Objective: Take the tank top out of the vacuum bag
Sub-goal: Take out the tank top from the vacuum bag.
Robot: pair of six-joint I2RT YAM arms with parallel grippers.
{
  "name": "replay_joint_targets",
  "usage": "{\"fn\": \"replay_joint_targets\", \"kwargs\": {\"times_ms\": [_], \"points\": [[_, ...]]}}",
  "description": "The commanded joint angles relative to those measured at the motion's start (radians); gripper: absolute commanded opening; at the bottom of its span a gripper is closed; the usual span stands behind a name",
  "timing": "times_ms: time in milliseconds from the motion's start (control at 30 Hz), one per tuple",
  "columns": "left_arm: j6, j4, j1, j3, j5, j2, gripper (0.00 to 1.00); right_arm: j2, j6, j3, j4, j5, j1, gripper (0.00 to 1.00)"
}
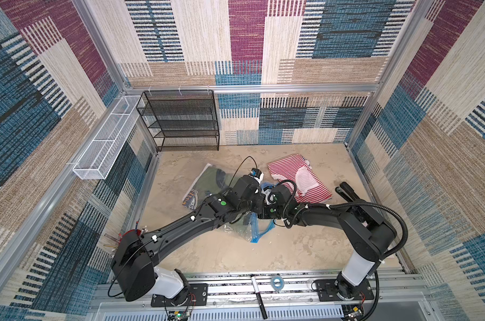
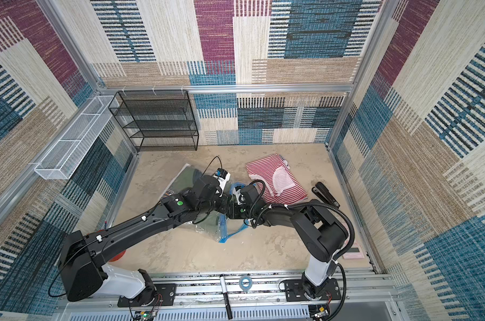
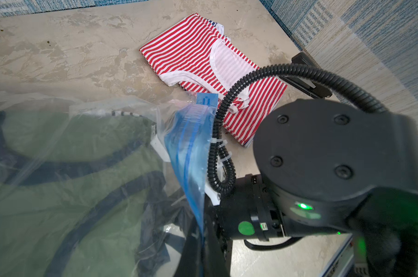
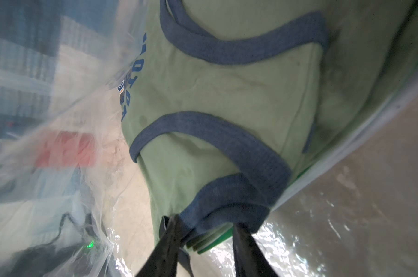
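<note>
Basket: white mesh basket (image 1: 96, 150) hangs on the left wall, well apart from the work.
Shelf: black mesh shelf (image 1: 180, 122) stands against the back wall, left of centre.
Tank top: green tank top (image 1: 203, 182) with blue trim lies inside the clear plastic. In both top views its printed end shows just left of the crossed arms.
Vacuum bag: vacuum bag (image 1: 242, 232) lies crumpled at mid-table on the table (image 1: 208, 255), under both forearms. Its blue zip strip (image 3: 191, 153) is at the end nearest the grippers.
Left gripper: left gripper (image 3: 203, 242) is clamped on the zip strip, which rises from between its fingers in the left wrist view. The bag and the green cloth spread away beside it.
Right gripper: right gripper (image 4: 208, 232) reaches in among the plastic with its jaws standing apart. A blue-trimmed shoulder strap of the tank top sits between the fingers (image 4: 169, 239) and touches them. The rest of the garment stretches away from the tips.
Striped garment: red-and-white striped garment (image 1: 299, 178) lies flat on bare table outside the bag, just right of the grippers and near the zip end.
Black object: black object (image 1: 347, 191) lies by the right wall, just beside the striped garment.
</note>
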Motion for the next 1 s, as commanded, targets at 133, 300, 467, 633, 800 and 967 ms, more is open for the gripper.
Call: {"fn": "replay_joint_targets", "kwargs": {"times_ms": [133,300,467,633,800,967], "points": [[-0.006,-0.006,0.000,0.014,-0.017,0.001,0.00,0.000,-0.033,0.012,-0.042,0.006,-0.001,0.52],[-0.005,-0.009,-0.001,0.008,-0.019,-0.004,0.00,0.018,-0.027,0.027,-0.047,0.018,-0.003,0.50],[-0.002,-0.014,-0.001,0.009,-0.021,-0.004,0.00,0.031,-0.027,0.038,-0.036,0.020,-0.005,0.49],[-0.006,-0.006,0.000,0.008,-0.010,0.000,0.00,0.062,-0.042,0.079,-0.050,0.012,-0.006,0.46],[-0.003,0.002,0.000,0.005,0.004,0.008,0.00,0.067,-0.049,0.094,-0.049,0.002,-0.005,0.38],[-0.007,0.021,0.000,0.000,0.014,0.012,0.00,0.094,-0.063,0.118,-0.050,-0.007,-0.005,0.18]]}}
